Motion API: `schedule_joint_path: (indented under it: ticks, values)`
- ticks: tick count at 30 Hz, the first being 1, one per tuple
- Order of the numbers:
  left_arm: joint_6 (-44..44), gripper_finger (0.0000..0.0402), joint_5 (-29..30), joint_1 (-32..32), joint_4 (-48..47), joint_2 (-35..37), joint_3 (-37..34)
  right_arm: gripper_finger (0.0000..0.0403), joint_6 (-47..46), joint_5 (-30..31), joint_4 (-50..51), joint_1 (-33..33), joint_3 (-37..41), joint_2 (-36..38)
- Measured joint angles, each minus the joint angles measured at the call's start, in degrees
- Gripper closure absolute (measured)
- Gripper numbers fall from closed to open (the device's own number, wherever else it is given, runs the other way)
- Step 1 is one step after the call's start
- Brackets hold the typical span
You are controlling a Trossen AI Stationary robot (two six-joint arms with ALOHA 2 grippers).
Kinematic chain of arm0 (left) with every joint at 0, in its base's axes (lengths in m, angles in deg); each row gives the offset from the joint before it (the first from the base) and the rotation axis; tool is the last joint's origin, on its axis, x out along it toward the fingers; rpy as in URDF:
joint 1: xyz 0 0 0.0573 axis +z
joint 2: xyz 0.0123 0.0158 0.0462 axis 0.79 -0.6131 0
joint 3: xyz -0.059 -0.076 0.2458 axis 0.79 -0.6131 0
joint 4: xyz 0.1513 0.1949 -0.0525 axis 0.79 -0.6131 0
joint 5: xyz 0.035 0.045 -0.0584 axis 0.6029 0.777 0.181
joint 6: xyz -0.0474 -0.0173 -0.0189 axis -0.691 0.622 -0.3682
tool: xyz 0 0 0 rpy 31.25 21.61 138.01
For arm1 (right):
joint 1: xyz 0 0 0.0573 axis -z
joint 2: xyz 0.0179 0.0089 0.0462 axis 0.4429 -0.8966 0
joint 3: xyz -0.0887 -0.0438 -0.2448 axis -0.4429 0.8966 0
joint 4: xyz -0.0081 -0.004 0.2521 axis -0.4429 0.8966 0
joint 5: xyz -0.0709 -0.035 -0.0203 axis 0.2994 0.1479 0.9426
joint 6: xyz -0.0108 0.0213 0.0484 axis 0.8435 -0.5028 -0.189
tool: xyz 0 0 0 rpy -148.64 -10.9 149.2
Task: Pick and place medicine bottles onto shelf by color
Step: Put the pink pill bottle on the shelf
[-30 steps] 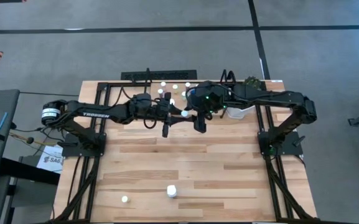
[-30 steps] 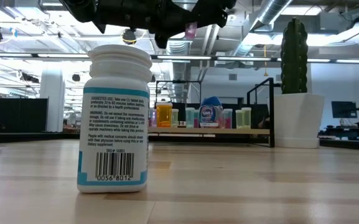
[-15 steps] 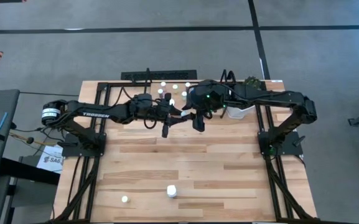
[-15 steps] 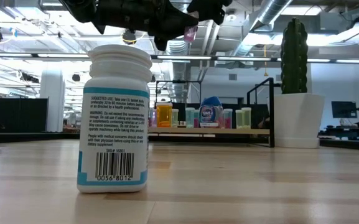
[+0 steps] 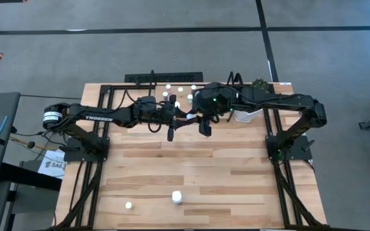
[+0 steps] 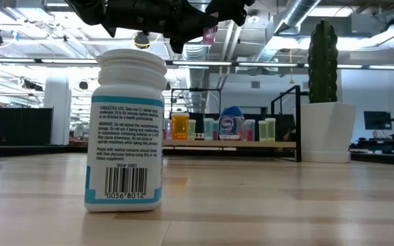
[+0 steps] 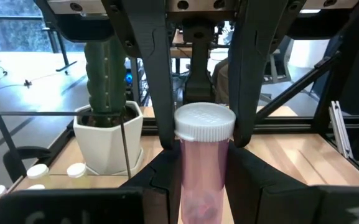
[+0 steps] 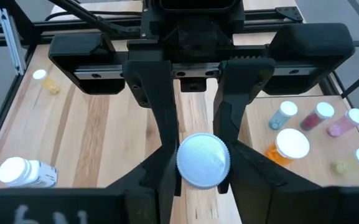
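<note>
Up in the air over the far middle of the table (image 5: 191, 167), the two arms meet nose to nose around one pink, translucent, white-capped medicine bottle (image 7: 203, 163). The left end effector (image 7: 199, 168) is clamped shut on the bottle's body, as the left wrist view shows. The right end effector (image 8: 195, 158) faces it, its fingers (image 8: 160, 118) standing on either side of the white cap and nearly or just touching it. It looks like a hand-over caught midway, though I can't tell whether the right one has a firm hold yet.

Just beyond the joined end effectors sits the low light-wood shelf with black metal rods (image 6: 234, 143), already carrying a row of bottles: orange, pale green, teal, a wider blue one, pink and yellow-green. So a good part of the sorting seems done.

Still left, well away from both end effectors on the near side of the table: a large white bottle with a teal-banded label (image 6: 126, 130) standing upright, and a small white-capped one (image 5: 128, 205) near it. The pink bottle itself has yet to reach the shelf.
</note>
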Motion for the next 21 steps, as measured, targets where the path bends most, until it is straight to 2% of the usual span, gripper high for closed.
schedule_joint_path:
  ticks: [15, 21]
  values:
    - [-0.4, 0.0317, 2.4, 0.0, 0.9, 0.0, 0.0, 0.0286, 0.0, 0.1, 0.3, 0.0, -0.1, 0.0]
    - [-1.6, 0.0283, 4.5, -0.1, 1.2, 0.0, 0.0, 0.0286, 0.0, 0.1, 0.4, 0.5, 0.0, 0.0]
